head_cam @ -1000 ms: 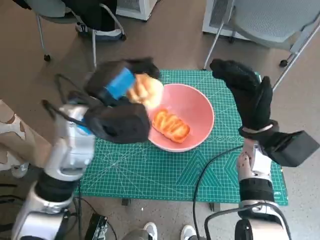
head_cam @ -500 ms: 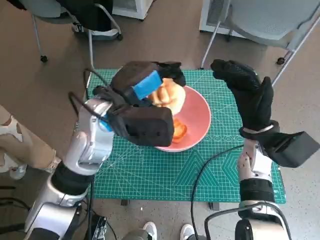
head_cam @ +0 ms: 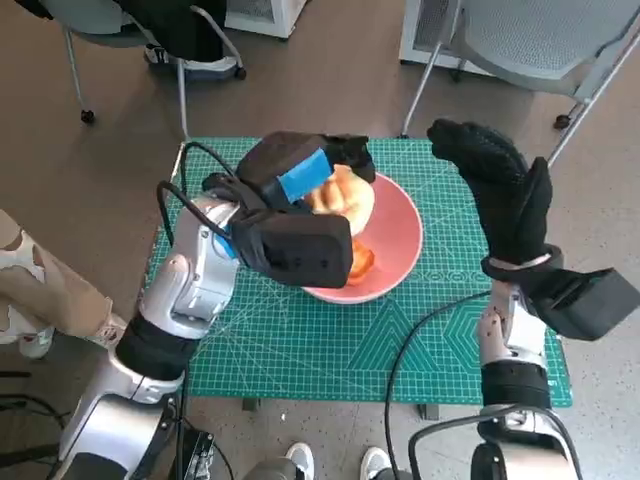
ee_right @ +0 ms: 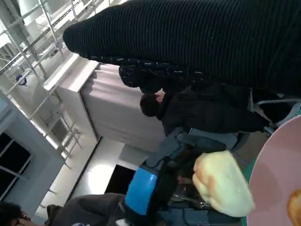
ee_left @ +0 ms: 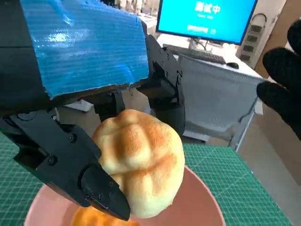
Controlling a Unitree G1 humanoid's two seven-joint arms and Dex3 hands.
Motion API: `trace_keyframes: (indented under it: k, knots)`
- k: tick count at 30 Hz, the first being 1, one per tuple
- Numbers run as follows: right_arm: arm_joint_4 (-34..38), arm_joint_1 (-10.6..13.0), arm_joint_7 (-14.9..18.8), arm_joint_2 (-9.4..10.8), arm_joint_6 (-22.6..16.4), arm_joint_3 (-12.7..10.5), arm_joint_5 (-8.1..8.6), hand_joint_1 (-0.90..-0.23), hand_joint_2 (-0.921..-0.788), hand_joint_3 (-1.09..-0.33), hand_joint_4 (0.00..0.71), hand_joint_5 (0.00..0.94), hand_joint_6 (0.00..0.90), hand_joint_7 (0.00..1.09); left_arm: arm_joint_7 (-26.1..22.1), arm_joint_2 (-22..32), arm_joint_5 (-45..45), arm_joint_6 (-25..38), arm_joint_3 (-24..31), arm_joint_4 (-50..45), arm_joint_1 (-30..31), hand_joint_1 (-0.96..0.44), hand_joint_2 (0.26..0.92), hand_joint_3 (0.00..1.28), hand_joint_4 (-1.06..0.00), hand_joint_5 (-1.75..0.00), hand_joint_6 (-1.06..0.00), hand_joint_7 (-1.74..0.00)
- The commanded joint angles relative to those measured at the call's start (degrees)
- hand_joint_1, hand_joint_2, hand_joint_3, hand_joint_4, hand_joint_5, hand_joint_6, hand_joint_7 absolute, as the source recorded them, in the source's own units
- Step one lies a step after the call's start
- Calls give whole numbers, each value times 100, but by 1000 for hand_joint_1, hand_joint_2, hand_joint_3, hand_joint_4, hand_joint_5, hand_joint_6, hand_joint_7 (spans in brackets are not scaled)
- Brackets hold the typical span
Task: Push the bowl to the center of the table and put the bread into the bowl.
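Pink bowl (head_cam: pixel 395 235) sits at the middle of the green mat (head_cam: pixel 300 340), upper centre of the head view, with an orange-glazed bread (head_cam: pixel 360 262) lying in it, mostly hidden under the left hand. Over the bowl's left rim the left hand (head_cam: pixel 300 165) grips a pale round bun (head_cam: pixel 345 197), clear of the bowl's floor; in the left wrist view its black fingers (ee_left: pixel 70 155) clamp the bun (ee_left: pixel 141 162) from both sides above the pink rim (ee_left: pixel 207 197). At the right of the head view the right hand (head_cam: pixel 500 190) is raised beside the bowl, apart from it, fingers together and empty. Chairs (head_cam: pixel 540 40) stand along the upper edge.
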Motion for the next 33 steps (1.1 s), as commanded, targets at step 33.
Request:
trace_keyframes:
  k: [33]
  knots:
    - [-425,238,-99,109,168,127,46,-669,-921,-734,206,1,28,535,315,-550,-3064,-3860,1898,1532,521,-450,854,27,-117,-18,-257,-97]
